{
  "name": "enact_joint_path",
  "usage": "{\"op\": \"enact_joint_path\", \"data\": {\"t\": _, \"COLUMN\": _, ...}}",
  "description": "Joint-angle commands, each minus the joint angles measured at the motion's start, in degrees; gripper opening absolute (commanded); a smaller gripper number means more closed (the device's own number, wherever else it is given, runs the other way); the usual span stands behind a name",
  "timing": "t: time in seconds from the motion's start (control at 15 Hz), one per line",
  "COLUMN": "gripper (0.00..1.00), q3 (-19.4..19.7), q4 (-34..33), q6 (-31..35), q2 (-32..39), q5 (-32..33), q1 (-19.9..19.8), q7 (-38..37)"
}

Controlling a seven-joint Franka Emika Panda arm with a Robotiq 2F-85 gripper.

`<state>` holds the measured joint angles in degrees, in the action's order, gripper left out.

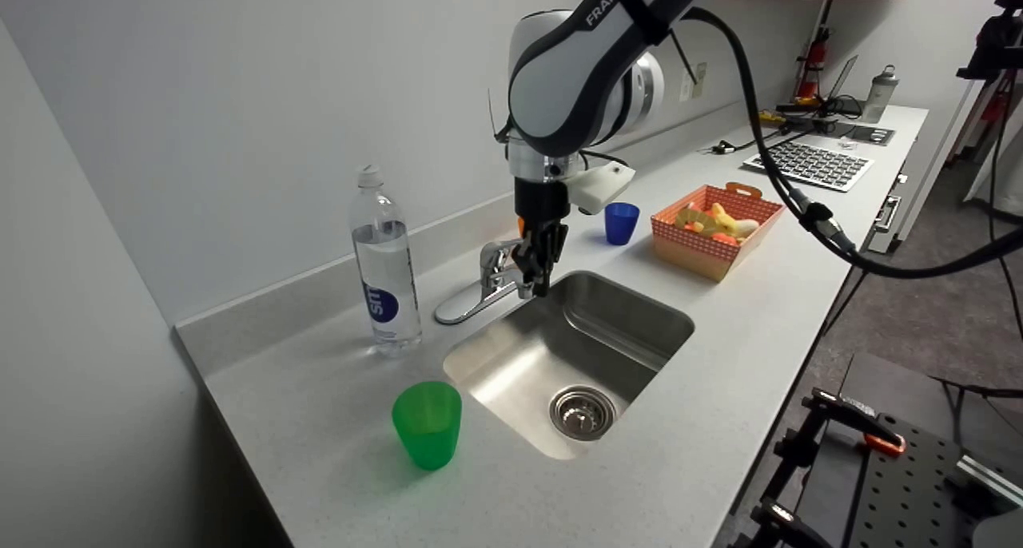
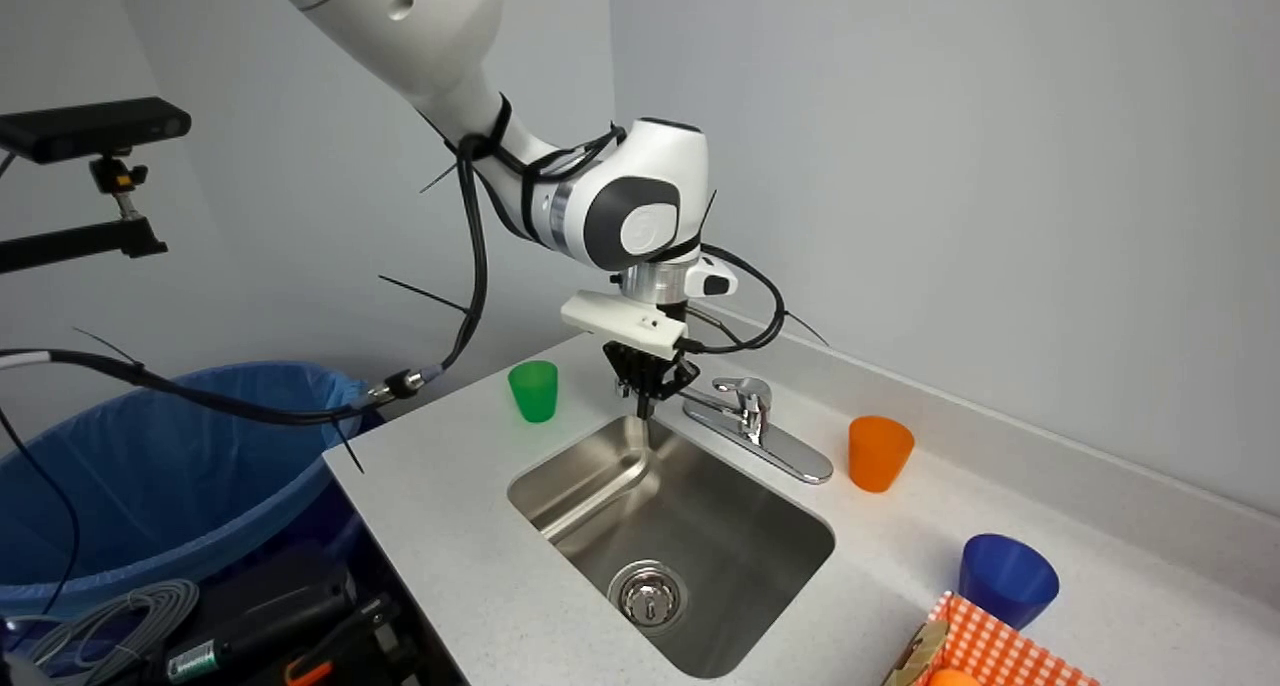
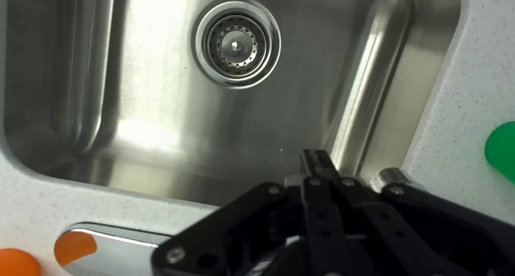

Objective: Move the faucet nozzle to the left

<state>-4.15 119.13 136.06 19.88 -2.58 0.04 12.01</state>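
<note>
While hand point(image 3: 318, 163) is pressed together beside faucet nozzle point(image 2: 745, 406) | bottle point(image 1: 388, 280) reads "sm" | arm point(image 1: 559, 93) reads "FRAN"

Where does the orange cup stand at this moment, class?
In an exterior view, the orange cup sits on the counter right of the picture's centre, between the chrome faucet and the blue cup.

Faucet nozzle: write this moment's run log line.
fingers: shut, beside faucet nozzle, not around it | contact: cannot tell | faucet nozzle: between fingers and green cup in wrist view | task completion: unclear
</note>
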Motion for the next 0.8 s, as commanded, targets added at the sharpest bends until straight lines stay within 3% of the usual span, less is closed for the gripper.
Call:
{"op": "enact_joint_path", "data": {"t": 0.0, "gripper": 0.00, "q3": -0.5, "q4": -2.9, "q6": 1.0, "q2": 2.0, "q5": 1.0, "q1": 1.9, "q7": -2.3}}
{"op": "enact_joint_path", "data": {"t": 0.4, "gripper": 0.00, "q3": -0.5, "q4": -5.2, "q6": 0.9, "q2": 3.7, "q5": 1.7, "q1": 3.4, "q7": -3.7}}
{"op": "enact_joint_path", "data": {"t": 0.73, "gripper": 0.00, "q3": -0.4, "q4": -4.5, "q6": 0.4, "q2": 2.9, "q5": 0.7, "q1": 2.3, "q7": -2.1}}
